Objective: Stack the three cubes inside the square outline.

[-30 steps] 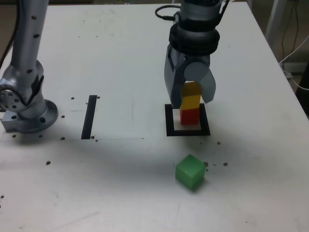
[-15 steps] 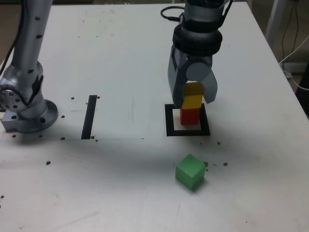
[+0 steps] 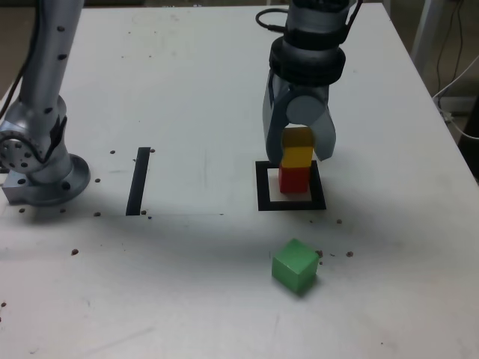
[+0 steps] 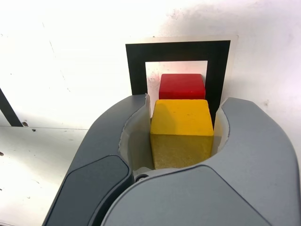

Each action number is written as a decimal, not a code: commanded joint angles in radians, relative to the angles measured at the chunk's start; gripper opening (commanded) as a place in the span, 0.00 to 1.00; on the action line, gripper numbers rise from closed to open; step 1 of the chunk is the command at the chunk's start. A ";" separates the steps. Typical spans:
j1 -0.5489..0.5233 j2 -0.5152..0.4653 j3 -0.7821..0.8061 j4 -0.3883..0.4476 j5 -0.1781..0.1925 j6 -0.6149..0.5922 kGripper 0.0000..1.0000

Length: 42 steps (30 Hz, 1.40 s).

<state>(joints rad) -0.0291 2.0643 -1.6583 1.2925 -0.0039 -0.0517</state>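
The yellow cube (image 3: 298, 158) is held just above the red cube (image 3: 294, 180), which stands inside the square outline (image 3: 262, 187) of black tape. My gripper (image 3: 299, 146) comes down from above and is shut on the yellow cube, one finger on each side. In the wrist view the yellow cube (image 4: 180, 132) fills the gap between the grey jaws of the gripper (image 4: 184, 104), with the red cube (image 4: 182, 86) and the square outline (image 4: 136, 66) beyond it. The green cube (image 3: 295, 265) lies alone on the table, nearer the camera than the outline, turned at an angle.
A straight black tape strip (image 3: 138, 179) lies toward the exterior view's left. The arm's grey base (image 3: 41, 176) stands at the far left. Small dark specks dot the white table (image 3: 187, 90). Cables hang beyond the table's right edge (image 3: 456, 82).
The gripper with the yellow cube shifted slightly right and down; the cube, tilted before, now hangs level just above the red cube. The green cube has not moved.
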 commanded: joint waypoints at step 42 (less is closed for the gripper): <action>0.014 0.014 0.006 -0.001 -0.025 0.001 0.63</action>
<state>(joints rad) -0.0170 2.0783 -1.6513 1.2954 -0.0273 -0.0517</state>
